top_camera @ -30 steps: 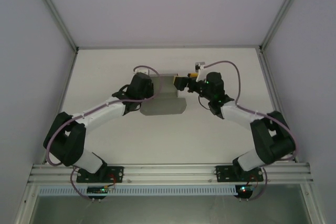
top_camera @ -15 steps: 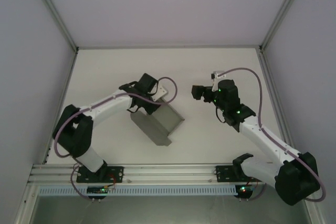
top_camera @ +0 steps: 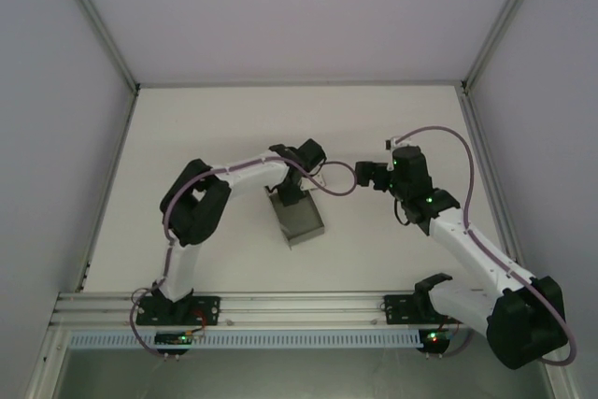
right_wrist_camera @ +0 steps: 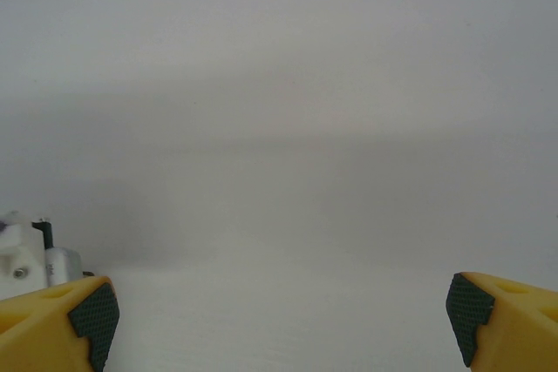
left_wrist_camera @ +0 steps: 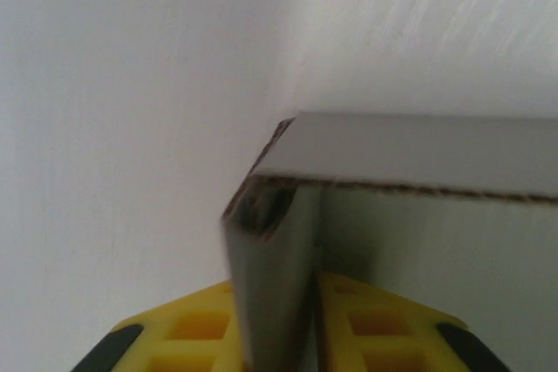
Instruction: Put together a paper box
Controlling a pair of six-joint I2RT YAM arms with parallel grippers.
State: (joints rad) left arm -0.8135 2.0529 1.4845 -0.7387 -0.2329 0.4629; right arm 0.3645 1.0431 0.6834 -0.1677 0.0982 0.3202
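The paper box [top_camera: 299, 219] sits on the bench [top_camera: 206, 137] as a small, low, open-topped tray, turned at a slant. Its near end points toward the arm bases and its far wall lies directly under the left pincer [top_camera: 288, 190]. In the left wrist view that wall [left_wrist_camera: 418, 154] stands upright between the yellow fingers [left_wrist_camera: 375, 324], which lie close on either side of it. Whether they are clamping the card or only bracketing it cannot be told.

A second ago the box lay farther back, with both pincers meeting at it. Since then the left arm has swung it round and brought it nearer. The right pincer [top_camera: 364, 175] has drawn off to the box's right, apart from it, with its jaws spread wide and nothing between them. Its wrist view shows bare bench between the two tips [right_wrist_camera: 279, 328].

This suggests the folding is finished except for the lid, which is still open. The walls stand by themselves and the box is being put down, not shaped. What probably remains is for the left pincer to come clear of the wall without tipping it, and for the lid to be folded shut.

As far as the overhead view shows, nothing lies inside the box.
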